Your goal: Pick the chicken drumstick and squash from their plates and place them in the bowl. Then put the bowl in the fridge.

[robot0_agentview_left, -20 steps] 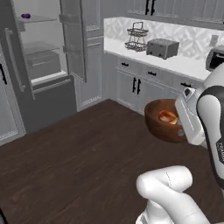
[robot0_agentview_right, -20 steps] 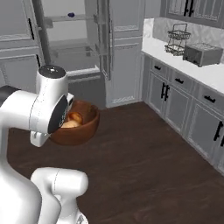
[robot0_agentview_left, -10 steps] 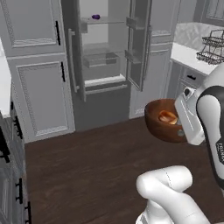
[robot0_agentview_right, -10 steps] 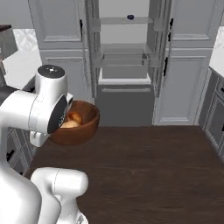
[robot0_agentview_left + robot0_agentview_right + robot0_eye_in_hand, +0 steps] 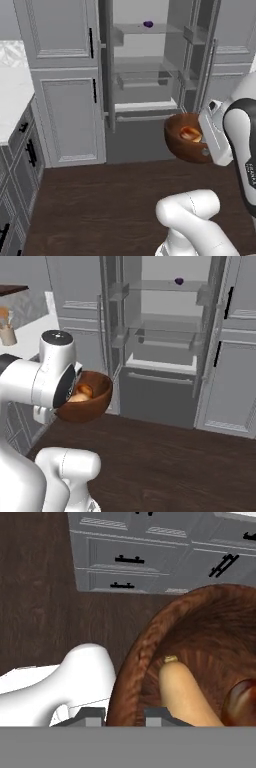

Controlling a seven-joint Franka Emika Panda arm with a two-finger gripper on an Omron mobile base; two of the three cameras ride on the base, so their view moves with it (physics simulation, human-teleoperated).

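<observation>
My gripper (image 5: 125,716) is shut on the rim of the reddish-brown bowl (image 5: 135,662), one fingertip on each side of the wall. I hold the bowl (image 5: 182,142) in the air beside the arm, over the dark floor. Inside it lie the tan squash (image 5: 185,692) with its stem nub up and the glossy brown chicken drumstick (image 5: 242,704) at the right edge. In the right base view the bowl (image 5: 90,398) tilts slightly, with orange food showing. The fridge (image 5: 145,75) stands open straight ahead, its glass shelves and drawer (image 5: 160,376) showing. The plates are out of view.
A small purple thing (image 5: 148,24) sits on the fridge's top shelf. Both fridge doors (image 5: 107,65) stand swung outward. Grey cabinets (image 5: 65,90) and a white counter (image 5: 12,95) are to the left. A utensil holder (image 5: 6,331) stands on the counter. Dark wood floor (image 5: 100,200) lies ahead.
The whole scene has swung sideways as the base moved: the open fridge now sits straight ahead and closer. The bowl stays held in the same spot beside the arm.
</observation>
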